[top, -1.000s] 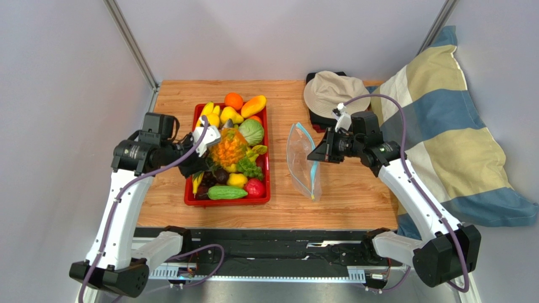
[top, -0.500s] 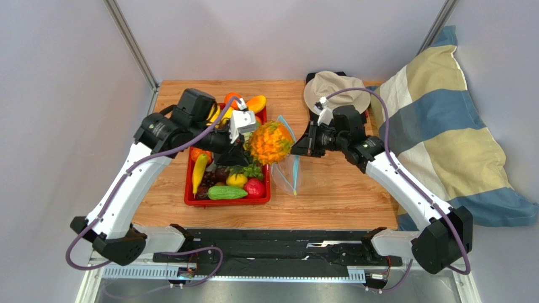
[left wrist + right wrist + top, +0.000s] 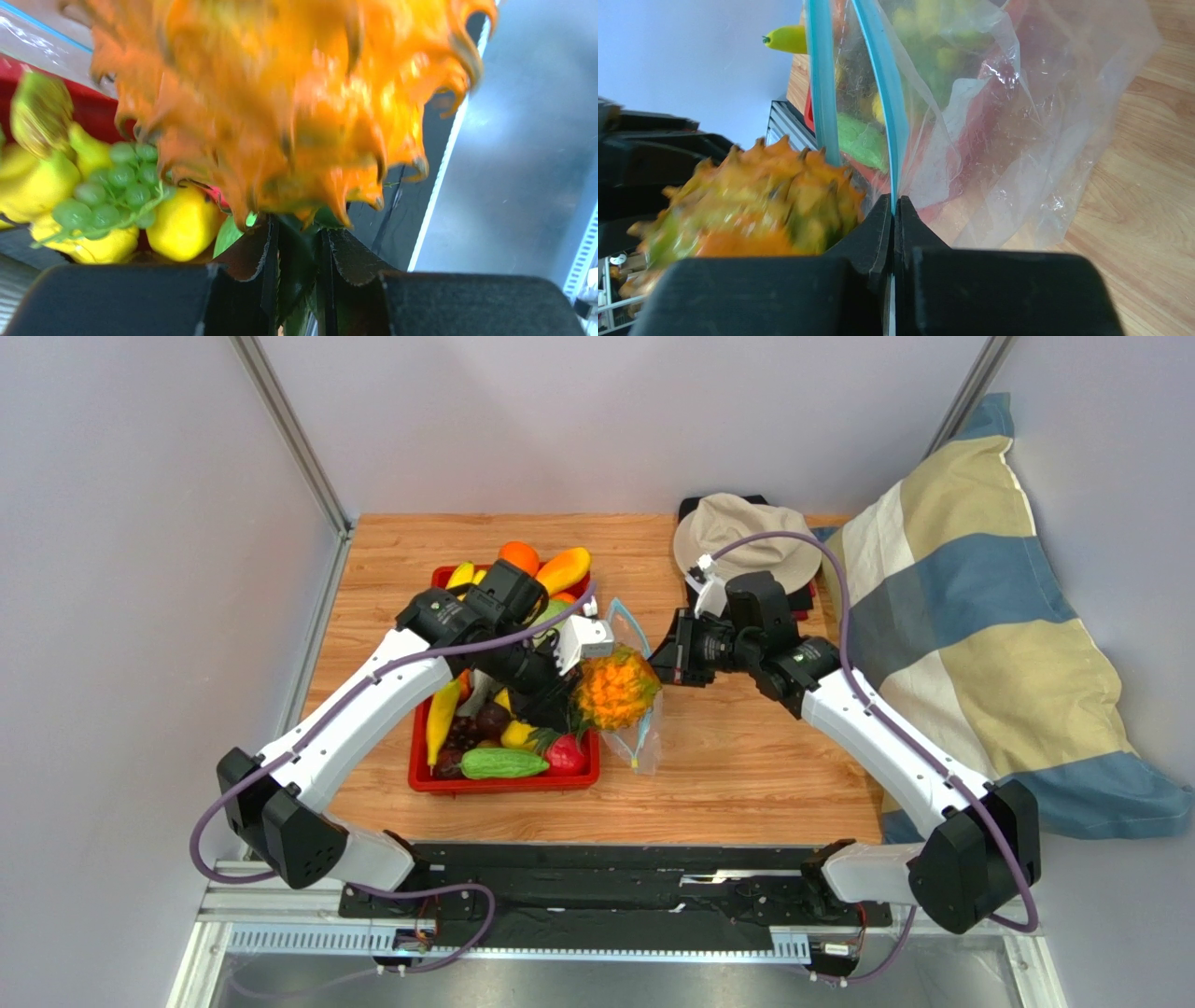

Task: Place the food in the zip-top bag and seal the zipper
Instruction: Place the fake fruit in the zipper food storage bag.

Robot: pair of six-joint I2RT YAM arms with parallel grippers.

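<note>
A spiky orange pineapple [image 3: 615, 686] [image 3: 281, 91] [image 3: 745, 203] hangs in the air at the tray's right edge. My left gripper [image 3: 577, 702] [image 3: 298, 245] is shut on its green leaf crown. The clear zip-top bag [image 3: 640, 742] [image 3: 1018, 140] hangs just right of it, mouth up. My right gripper [image 3: 672, 664] [image 3: 894, 210] is shut on the blue-green zipper [image 3: 627, 619] [image 3: 882, 91] strip, and the pineapple is beside that strip, outside the bag. More food lies in the red tray [image 3: 421, 779]: green cucumber [image 3: 502, 765], red apple [image 3: 567, 752], green grapes [image 3: 112, 196], yellow lemon [image 3: 182, 224].
A beige hat [image 3: 737, 532] lies at the table's back right on a dark item. A striped pillow [image 3: 982, 616] leans beyond the right edge. An orange [image 3: 518, 557] and a mango [image 3: 564, 570] sit at the tray's far end.
My left arm lifted the pineapple out of the tray and carried it right to the bag. My right gripper pulled the bag's mouth up and left toward the tray.
</note>
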